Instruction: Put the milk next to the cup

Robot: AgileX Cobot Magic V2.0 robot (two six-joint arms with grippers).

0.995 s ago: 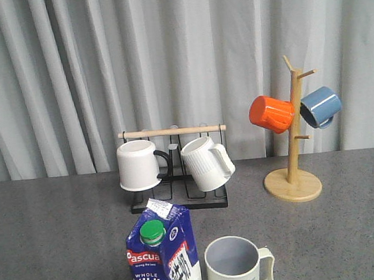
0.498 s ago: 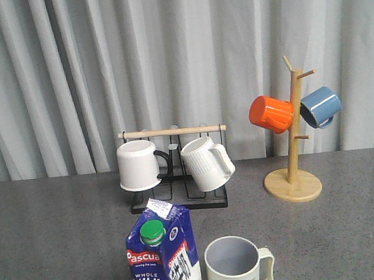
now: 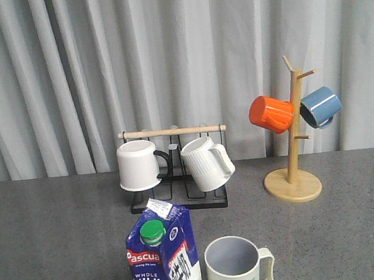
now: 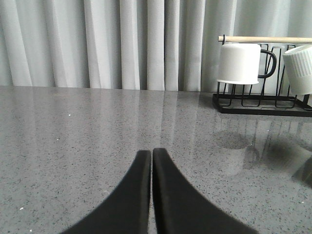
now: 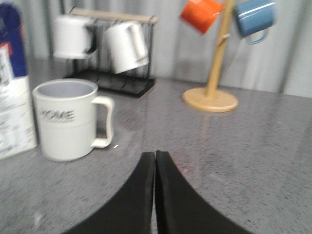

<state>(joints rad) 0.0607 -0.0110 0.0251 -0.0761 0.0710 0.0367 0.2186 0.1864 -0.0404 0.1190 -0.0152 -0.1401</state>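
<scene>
Both grippers, left (image 4: 151, 161) and right (image 5: 155, 163), pressed together, empty | milk (image 3: 163, 257) upright just left of cup (image 3: 236, 266) | I judge placement done; next: hold clear.

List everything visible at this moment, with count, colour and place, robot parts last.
Milk carton: 1, dark blue over white, green cap, front centre, upright, just left of the HOME mug.
HOME mug: 1, pale grey-green, front centre, handle pointing right.
Plain mug: 1, white with black handle, on the wire rack, left side.
Ribbed mug: 1, white, on the wire rack, right side, tilted.
Wire rack: 1, black with wooden top bar, mid table.
Mug tree: 1, light wood, right rear.
Orange mug: 1, hung on the tree's left.
Blue mug: 1, hung on the tree's right.
Table: 1, grey speckled.
Curtain: grey, behind.
Left claw: black, shut, empty.
Right claw: black, shut, empty.
</scene>
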